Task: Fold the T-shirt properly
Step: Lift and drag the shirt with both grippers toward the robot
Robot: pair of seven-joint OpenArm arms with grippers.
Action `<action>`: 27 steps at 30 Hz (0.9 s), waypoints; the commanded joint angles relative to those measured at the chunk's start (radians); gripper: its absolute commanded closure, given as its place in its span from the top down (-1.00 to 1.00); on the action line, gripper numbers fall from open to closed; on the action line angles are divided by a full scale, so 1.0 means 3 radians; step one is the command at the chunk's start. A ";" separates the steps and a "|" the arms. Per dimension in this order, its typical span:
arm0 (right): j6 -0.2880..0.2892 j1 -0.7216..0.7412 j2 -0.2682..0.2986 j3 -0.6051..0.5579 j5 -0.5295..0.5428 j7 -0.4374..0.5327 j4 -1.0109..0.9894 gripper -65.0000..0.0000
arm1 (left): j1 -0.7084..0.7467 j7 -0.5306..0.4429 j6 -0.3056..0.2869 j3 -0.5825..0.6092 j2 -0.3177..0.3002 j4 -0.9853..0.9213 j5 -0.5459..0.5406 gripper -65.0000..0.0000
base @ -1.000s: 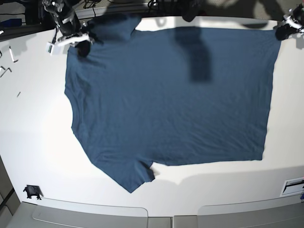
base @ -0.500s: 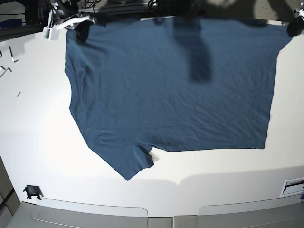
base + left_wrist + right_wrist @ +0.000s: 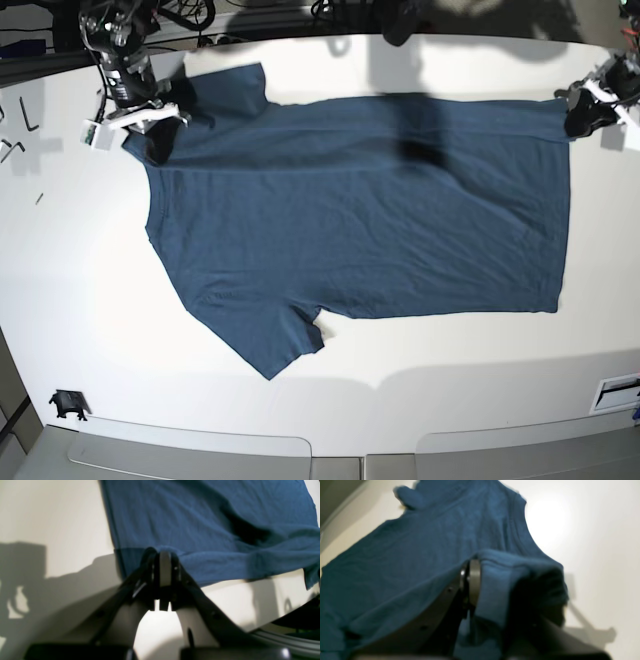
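Left hand (image 3: 583,112) pinching T-shirt (image 3: 370,220) hem corner

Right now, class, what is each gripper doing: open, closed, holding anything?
Left gripper: closed on the T-shirt at its hem corner.
Right gripper: closed on the T-shirt at its shoulder.

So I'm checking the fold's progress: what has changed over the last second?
Both grippers, the right gripper and left gripper, stayed shut on the T-shirt. They carried its far edge toward the table's far side, then back toward the near sleeve, leaving a fold line along the far edge. The near sleeve slid a little toward the far side, and the table stayed put.
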 commanded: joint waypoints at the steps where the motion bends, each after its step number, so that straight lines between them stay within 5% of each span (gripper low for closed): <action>1: 0.0008 0.0084 0.0020 0.0015 0.0009 0.0085 -0.0078 -1.00 | -0.0048 -0.0074 -0.0022 -0.0013 -0.0067 0.0042 -0.0029 -1.00; 7: 0.0050 0.0551 0.0019 0.0009 0.0011 0.0093 -0.0661 -1.00 | -0.0172 -0.0448 0.0331 -0.0013 -0.0098 0.0042 0.0317 -1.00; 14: 0.0127 0.0754 0.0019 -0.0247 -0.0257 0.0187 -0.0745 -1.00 | -0.0200 -0.0727 0.0331 -0.0018 -0.0187 0.0043 0.0341 -1.00; 21: 0.0075 0.0762 0.0018 -0.0626 -0.0830 0.0370 -0.0745 -1.00 | -0.0200 -0.0730 0.0328 -0.0013 -0.0187 0.0043 0.0342 -1.00; 27: 0.0064 0.0762 0.0010 -0.0657 -0.0910 0.0362 -0.0745 -1.00 | -0.0200 -0.0729 0.0328 -0.0013 -0.0188 0.0043 0.0342 -1.00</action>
